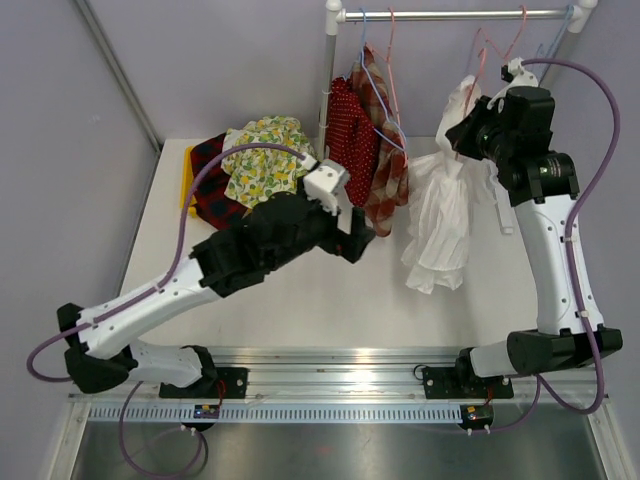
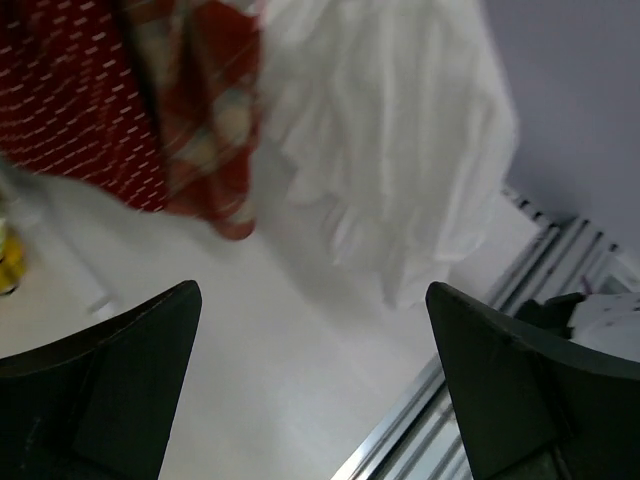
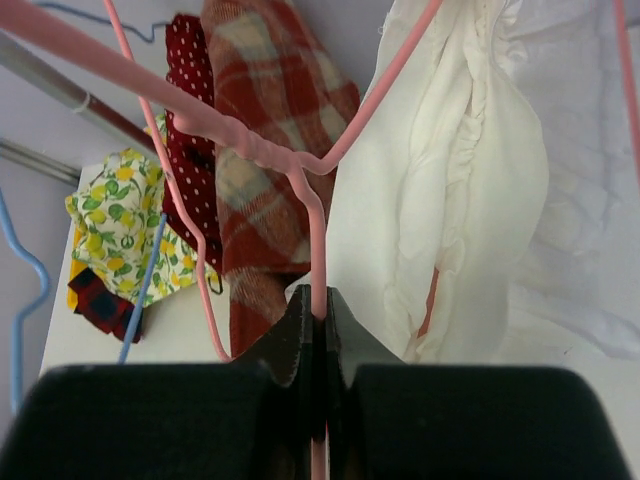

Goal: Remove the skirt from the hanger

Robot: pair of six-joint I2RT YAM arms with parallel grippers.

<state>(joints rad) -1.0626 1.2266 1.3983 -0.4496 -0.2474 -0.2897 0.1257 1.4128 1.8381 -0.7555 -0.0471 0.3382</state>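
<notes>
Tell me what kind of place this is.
Probably a robot test bench staged as a clothes corner: a clothes rail carrying a pink hanger, garments piled on a white table, and robot arms bolted to a metal track.

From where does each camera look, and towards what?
Top external: above, behind the bases, looking down on table and rail; left arm, right arm show.
Left wrist: on left arm, facing white skirt and plaid garment; open left end effector frames them.
Right wrist: on right arm, looking along pink hanger; right end effector shut on it.
Shared: both wrist views show skirt and plaid garment.
</notes>
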